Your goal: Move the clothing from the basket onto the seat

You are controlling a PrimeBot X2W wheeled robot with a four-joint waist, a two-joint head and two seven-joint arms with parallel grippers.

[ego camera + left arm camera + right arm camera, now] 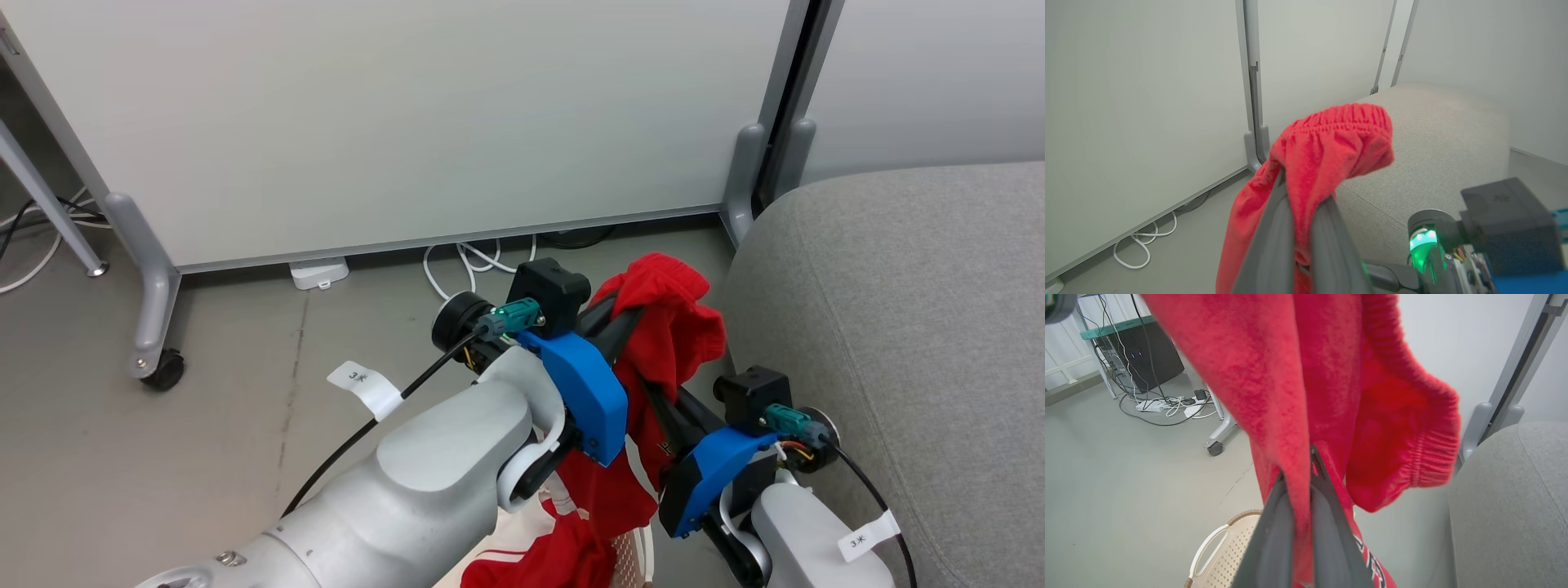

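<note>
Head view: one red garment of the clothing is held up off the floor, bunched over both sets of dark fingers. It is near the rounded edge of the seat but not on it. The left gripper is buried in the fabric, so its jaws cannot be read here. The right gripper is lower, with its fingers also running into the cloth. The basket is cut off by the bottom edge, under the arms. A second red piece with white stripes appears to lie in it, though it is largely covered by the left forearm. White partition panels and loose cables are seen behind.

Left wrist view: the left gripper is closed narrow, with red cloth pinched between its two fingers. The elastic waistband is flopped over the tips. The seat is seen behind the cloth.

Right wrist view: the right gripper is closed narrow on a fold of the same garment, which hangs across the view, with lettering partly shown low down. The basket is seen below on the floor, with a perforated cream wall, a brown rim and a white handle. Its inside is blocked by the fingers. The seat is at the right, apart from the cloth.
</note>
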